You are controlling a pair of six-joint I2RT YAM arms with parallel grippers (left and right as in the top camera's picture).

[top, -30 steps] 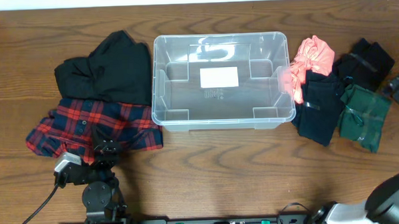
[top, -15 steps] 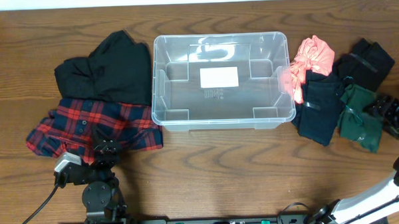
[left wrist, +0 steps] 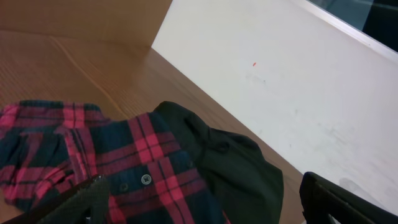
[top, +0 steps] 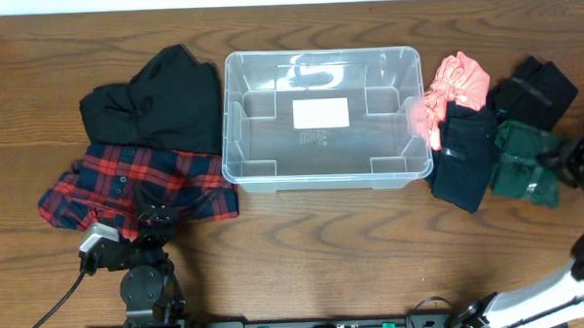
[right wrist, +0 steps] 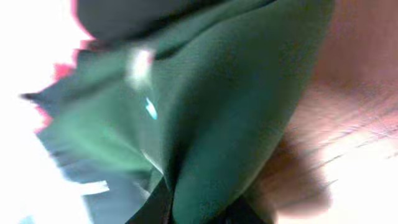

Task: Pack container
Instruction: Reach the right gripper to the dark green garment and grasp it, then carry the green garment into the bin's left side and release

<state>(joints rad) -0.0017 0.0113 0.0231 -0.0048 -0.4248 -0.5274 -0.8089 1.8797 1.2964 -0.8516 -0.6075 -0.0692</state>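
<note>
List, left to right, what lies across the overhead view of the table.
red plaid shirt → container → coral garment → green garment → right gripper

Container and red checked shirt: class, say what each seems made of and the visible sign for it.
The container looks like clear, glossy hard plastic: the table shows through its walls, and its rim catches highlights. The red checked shirt looks like soft, matte woven cloth, perhaps flannel: it lies crumpled and has buttons.
</note>
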